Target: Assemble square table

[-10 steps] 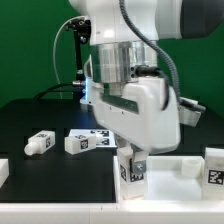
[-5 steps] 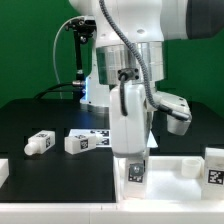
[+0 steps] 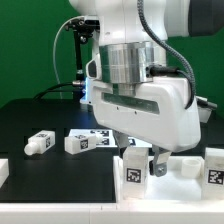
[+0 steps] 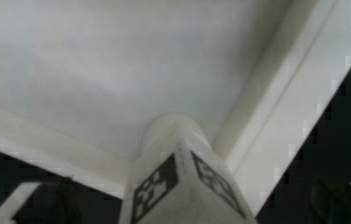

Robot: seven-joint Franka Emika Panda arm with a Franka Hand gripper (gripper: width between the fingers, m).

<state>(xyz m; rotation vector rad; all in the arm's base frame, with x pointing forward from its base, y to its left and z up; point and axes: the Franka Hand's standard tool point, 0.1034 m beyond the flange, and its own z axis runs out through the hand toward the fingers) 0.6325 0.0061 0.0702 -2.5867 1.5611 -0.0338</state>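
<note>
Gripper (image 3: 140, 163) open at upright leg (image 3: 133, 173). White slab (image 4: 119, 80) directly beneath the leg. Two loose legs (image 3: 82, 142) (image 3: 38, 143) lie toward exterior view's left of it.

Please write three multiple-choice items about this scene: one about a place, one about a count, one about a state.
1. The upright leg is: A over the white tabletop; B on the floor; C on a shelf.
2. Legs lying at the exterior view's left: A none; B two; C four.
3. The claw is: A open; B shut on the leg; C unseen.
Answers: A, the wrist view shows the slab behind the leg; B, two lie there; A, it has let go of the leg.
</note>
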